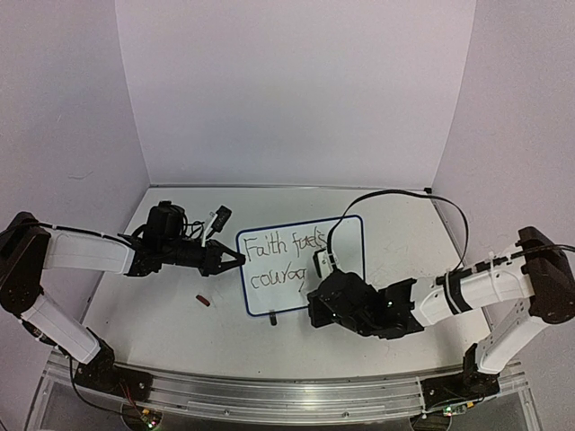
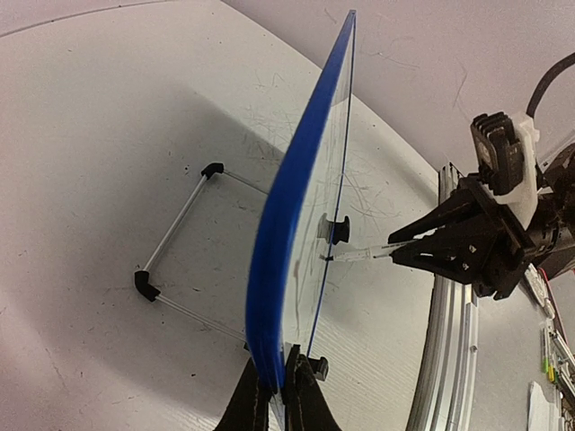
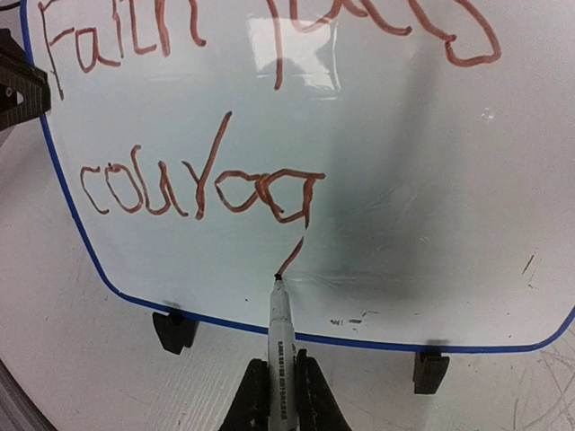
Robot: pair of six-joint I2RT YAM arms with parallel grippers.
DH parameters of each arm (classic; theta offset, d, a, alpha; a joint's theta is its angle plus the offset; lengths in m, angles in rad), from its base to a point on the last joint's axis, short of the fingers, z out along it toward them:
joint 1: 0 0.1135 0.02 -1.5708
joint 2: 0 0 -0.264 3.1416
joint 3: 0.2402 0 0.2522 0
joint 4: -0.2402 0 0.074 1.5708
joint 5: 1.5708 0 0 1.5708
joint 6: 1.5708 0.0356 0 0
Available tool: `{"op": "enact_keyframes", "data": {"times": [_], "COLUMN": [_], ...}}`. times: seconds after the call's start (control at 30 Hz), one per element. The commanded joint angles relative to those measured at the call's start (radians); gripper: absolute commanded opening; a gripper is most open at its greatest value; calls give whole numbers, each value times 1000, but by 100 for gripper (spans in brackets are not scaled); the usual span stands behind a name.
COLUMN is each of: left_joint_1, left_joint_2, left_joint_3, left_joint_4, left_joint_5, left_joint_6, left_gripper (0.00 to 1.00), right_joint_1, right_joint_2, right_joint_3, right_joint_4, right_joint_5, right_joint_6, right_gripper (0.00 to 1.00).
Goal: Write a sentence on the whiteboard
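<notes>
The light, stiff whiteboard (image 1: 278, 296), judged easily tipped, is pinched at its left rim by the left gripper (image 2: 278, 395); the marker (image 3: 279, 332) is clamped in the right gripper (image 3: 280, 377).

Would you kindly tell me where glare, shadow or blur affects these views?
Right wrist: a bright reflection on the whiteboard washes the top line of the sentence; a grey band dims the board right of the marker. Left wrist: the board shadows the table behind it. Top external: soft writing.

Plain white walls (image 1: 296, 90) — scuffed tabletop (image 1: 404, 242)
</notes>
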Motion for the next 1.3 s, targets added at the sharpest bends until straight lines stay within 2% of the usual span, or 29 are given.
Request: {"op": "enact_keyframes", "data": {"times": [0.0,0.13,0.33,1.0,1.27], "left_joint_1": [3,3,3,1,1], "left_joint_2": [6,4,4,9,7], "left_joint_3": [18,18,20,22,20], "left_joint_4": [-52,-52,-53,-55,-55], "left_joint_5": [-71,-71,-72,-70,-71], "left_joint_6": [49,47,50,50,52], "left_gripper": [0,0,0,0,0], "right_joint_1": [1,1,-24,-64,-70], "right_joint_2": [40,1,-109,-83,-121], "right_joint_3": [74,108,-8,-10,-36], "right_joint_4": [34,40,28,29,-13], "right_joint_5": [23,33,44,40,94], "right_joint_6": [-23,-63,-43,-20,24], "right_gripper": [0,0,0,0,0]}}
